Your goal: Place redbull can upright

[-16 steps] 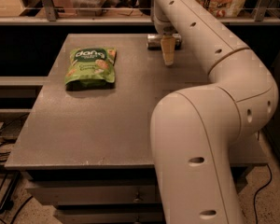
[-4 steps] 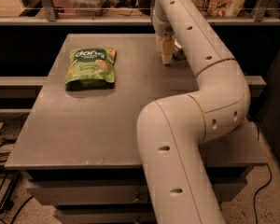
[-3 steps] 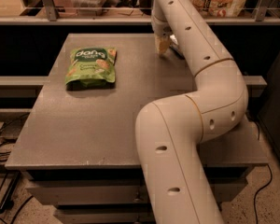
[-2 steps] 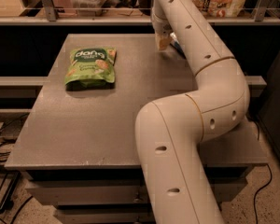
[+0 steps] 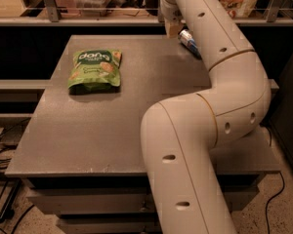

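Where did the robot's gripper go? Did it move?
Yes. The gripper moved up at the table's far edge, now beside the redbull can.

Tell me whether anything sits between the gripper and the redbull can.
Nothing visible does. The gripper hangs at the far edge of the table, right beside the redbull can, which lies on its side, partly hidden by the arm. The green snack bag lies well away from both.

Lab worktable (image 5: 107,130), tool (image 5: 174,29) at far edge
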You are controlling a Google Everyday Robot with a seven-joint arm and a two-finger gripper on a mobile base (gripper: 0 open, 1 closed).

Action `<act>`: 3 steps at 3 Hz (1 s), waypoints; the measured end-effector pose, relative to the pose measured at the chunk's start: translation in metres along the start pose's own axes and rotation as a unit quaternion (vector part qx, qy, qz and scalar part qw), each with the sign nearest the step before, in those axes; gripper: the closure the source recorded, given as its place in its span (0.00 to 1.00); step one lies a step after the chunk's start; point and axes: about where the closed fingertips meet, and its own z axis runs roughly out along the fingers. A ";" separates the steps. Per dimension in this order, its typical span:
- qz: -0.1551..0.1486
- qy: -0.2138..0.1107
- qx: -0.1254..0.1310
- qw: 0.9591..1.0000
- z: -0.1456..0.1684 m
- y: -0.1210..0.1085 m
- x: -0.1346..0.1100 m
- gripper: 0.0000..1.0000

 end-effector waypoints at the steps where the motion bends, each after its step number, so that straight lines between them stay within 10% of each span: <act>1: 0.007 -0.003 0.024 1.000 -0.030 -0.005 0.010 0.19; 3: 0.005 -0.005 0.038 0.999 -0.022 -0.014 0.007 0.00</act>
